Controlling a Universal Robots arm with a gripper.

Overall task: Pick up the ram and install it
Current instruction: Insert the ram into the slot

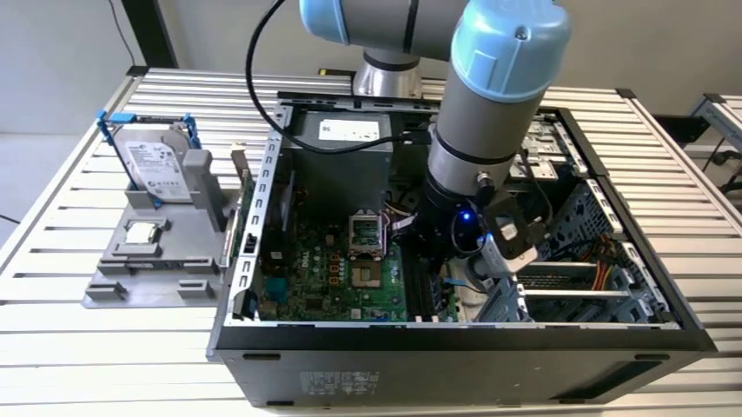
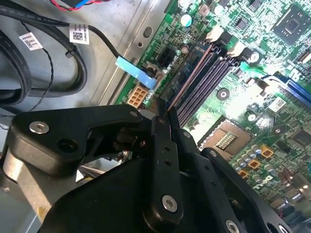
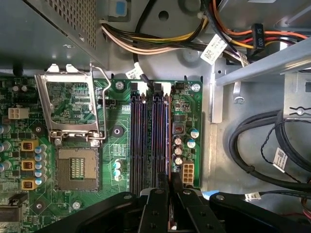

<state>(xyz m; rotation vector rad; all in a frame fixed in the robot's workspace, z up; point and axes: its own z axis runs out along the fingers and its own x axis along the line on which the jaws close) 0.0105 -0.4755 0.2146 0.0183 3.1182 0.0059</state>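
My gripper point(image 1: 447, 265) is down inside the open computer case point(image 1: 249, 261), over the motherboard's memory slots point(image 3: 146, 141). It is shut on the ram point(image 3: 168, 145), a thin dark stick standing on edge. The ram lies along the outermost slot, the one beside the row of small capacitors point(image 3: 179, 150). In the second wrist view the ram point(image 2: 192, 73) shows as a narrow brownish edge. That edge runs from my fingertips point(image 2: 164, 116) toward the white slot latches point(image 2: 214, 35). I cannot tell whether the stick is fully seated.
The open processor socket point(image 3: 77, 167) with its raised metal frame lies beside the slots. Cable bundles point(image 3: 262, 145) and a drive cage point(image 1: 579, 287) crowd the other side. Outside the case, a grey fixture point(image 1: 139, 269) holds a hard drive point(image 1: 151, 165) and a processor chip point(image 1: 142, 233).
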